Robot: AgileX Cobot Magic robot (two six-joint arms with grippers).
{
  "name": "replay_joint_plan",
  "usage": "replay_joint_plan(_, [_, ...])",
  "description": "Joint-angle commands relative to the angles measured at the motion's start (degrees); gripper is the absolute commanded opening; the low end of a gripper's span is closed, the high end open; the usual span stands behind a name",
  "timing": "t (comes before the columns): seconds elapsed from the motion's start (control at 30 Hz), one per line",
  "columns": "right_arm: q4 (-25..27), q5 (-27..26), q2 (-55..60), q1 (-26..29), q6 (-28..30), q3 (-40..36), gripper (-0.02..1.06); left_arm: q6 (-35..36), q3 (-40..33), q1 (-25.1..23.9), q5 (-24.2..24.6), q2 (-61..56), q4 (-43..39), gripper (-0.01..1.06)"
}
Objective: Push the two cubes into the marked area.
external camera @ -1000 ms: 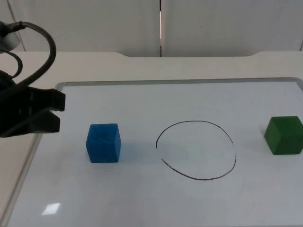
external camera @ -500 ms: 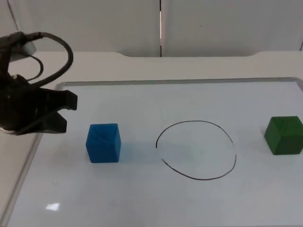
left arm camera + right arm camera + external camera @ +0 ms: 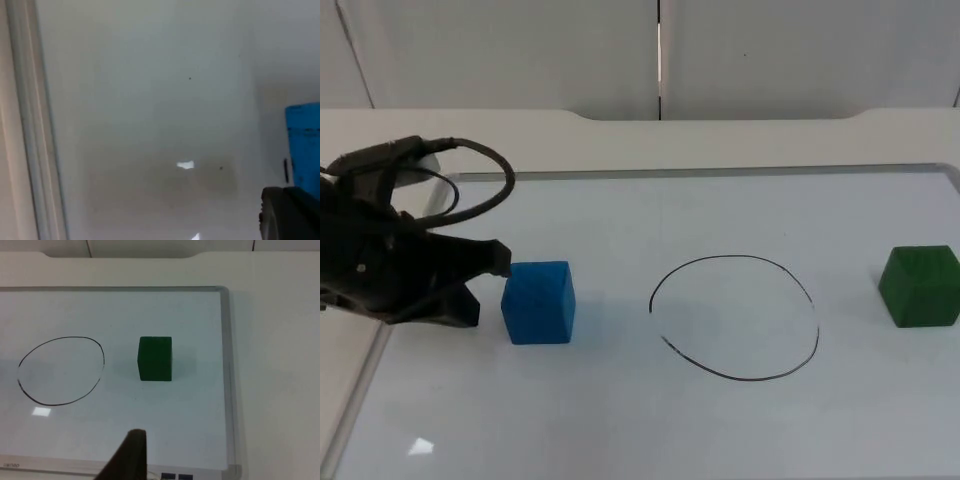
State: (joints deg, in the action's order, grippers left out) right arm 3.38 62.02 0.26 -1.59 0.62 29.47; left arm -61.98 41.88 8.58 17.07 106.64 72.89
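A blue cube (image 3: 539,301) sits on the whiteboard left of the hand-drawn black circle (image 3: 735,318). My left gripper (image 3: 488,287) is low over the board at the cube's left side, closed, its upper fingertip close to or touching the cube's left face. The left wrist view has the blue cube (image 3: 303,142) just beyond a black fingertip (image 3: 290,215). A green cube (image 3: 920,286) stands apart at the far right of the board, right of the circle. My right gripper (image 3: 131,455) waits back from the green cube (image 3: 155,358), with the circle (image 3: 61,370) off to the cube's side.
The whiteboard's grey frame (image 3: 700,172) runs along the back, and its left frame rail (image 3: 30,125) lies close behind my left gripper. The board's right frame edge (image 3: 227,380) passes near the green cube. White table surrounds the board.
My left gripper has moved right and slightly down across the board's left edge, closing in on the blue cube's left face. Neither cube has shifted.
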Motion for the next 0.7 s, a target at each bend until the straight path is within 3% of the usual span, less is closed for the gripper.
replay_joint_plan(0.0, [0.3, -0.3, -0.3, 0.2, 0.5, -0.2, 1.05, -1.5, 0.8, 0.7, 0.0, 1.3, 2.0, 0.00])
replay_joint_plan(0.3, [0.3, -0.3, -0.3, 0.2, 0.5, -0.2, 1.05, -9.3, 1.4, 4.1, -4.6, 2.5, 10.5, 0.00])
replay_joint_plan(0.67, [0.3, -0.3, -0.3, 0.2, 0.5, -0.2, 1.05, -9.8, 1.4, 4.5, -2.5, 2.5, 13.2, 0.00])
